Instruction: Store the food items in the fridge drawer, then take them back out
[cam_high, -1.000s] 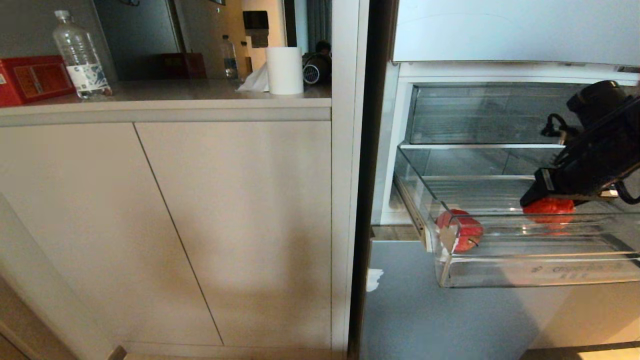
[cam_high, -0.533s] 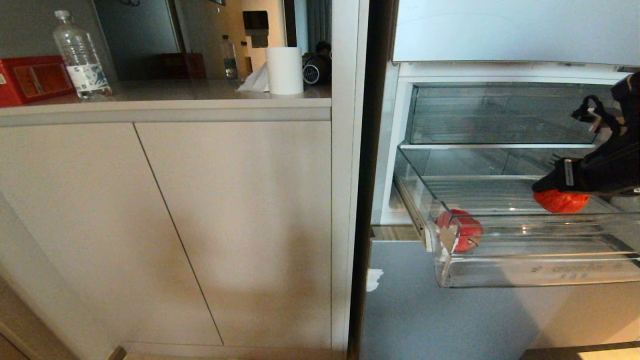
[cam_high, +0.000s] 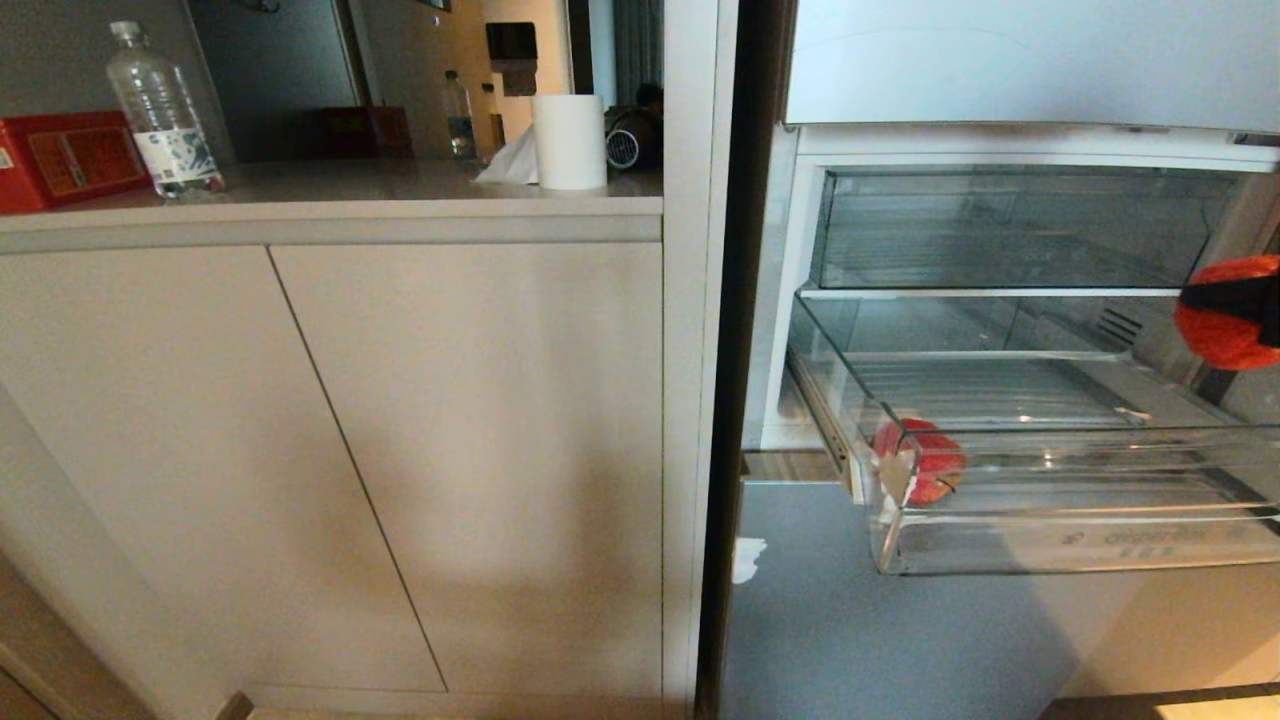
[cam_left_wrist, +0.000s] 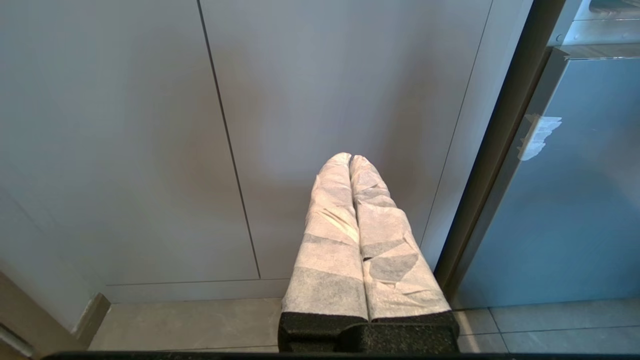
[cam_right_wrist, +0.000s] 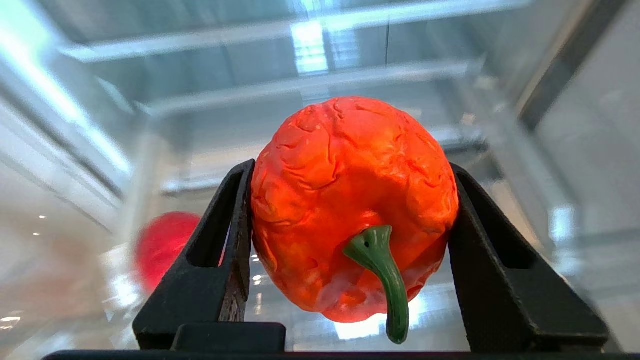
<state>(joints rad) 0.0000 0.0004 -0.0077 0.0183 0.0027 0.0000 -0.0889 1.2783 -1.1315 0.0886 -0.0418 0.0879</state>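
Wide clear plastic fridge drawer (cam_high: 1050, 520) stands pulled out w/ ribbed floor. My right gripper (cam_right_wrist: 350, 220) pinches the wrinkled orange-red pepper (cam_right_wrist: 350, 200), green stem, above the drawer's right end; lift clear of the front wall, grip steady. Left gripper (cam_left_wrist: 350, 165) parked, pressed together. Two foods: pepper plus round red one (cam_high: 925, 462), probably tomato, in left corner.

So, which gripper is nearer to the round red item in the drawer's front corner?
The right. The right gripper, holding the red pepper, is above the open fridge drawer where the round red item lies. The left gripper hangs low before the cabinet doors, outside the fridge.
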